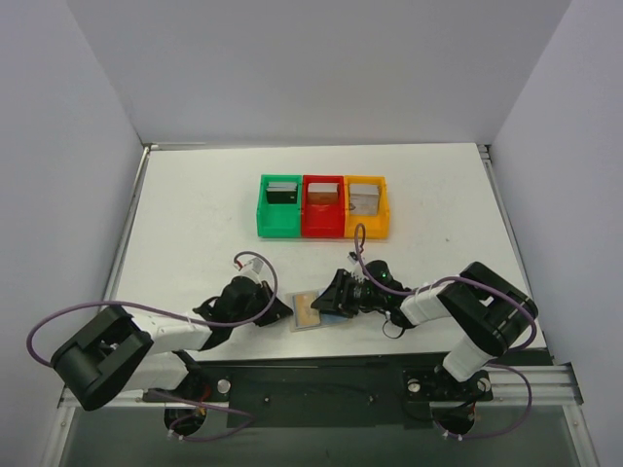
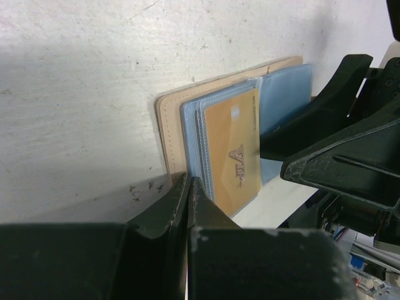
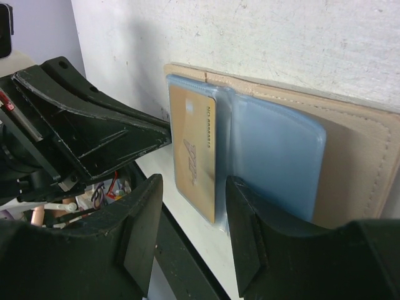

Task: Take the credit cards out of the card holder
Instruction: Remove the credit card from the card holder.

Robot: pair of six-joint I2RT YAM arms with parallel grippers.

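Observation:
The card holder [image 1: 313,313] lies open and flat at the table's near edge, a tan wallet [image 3: 356,156] with bluish pocket panels [image 2: 287,94]. A gold credit card [image 3: 194,156] sticks partway out of its left pocket [image 2: 234,156]. My right gripper [image 3: 190,234] is open, its fingers either side of the card's near end, one finger [image 3: 250,231] over the blue pocket. Shut, my left gripper [image 2: 187,182] has its tips against the holder's left edge; whether they pinch anything I cannot see. In the top view both grippers [image 1: 279,309] [image 1: 336,297] flank the holder.
Green [image 1: 263,216], red [image 1: 321,226] and orange [image 1: 382,224] bins stand in a row mid-table, holding a dark [image 1: 282,192], a brownish [image 1: 322,194] and a grey [image 1: 364,199] card. White walls enclose the table. The metal base rail [image 1: 321,375] runs just in front of the holder.

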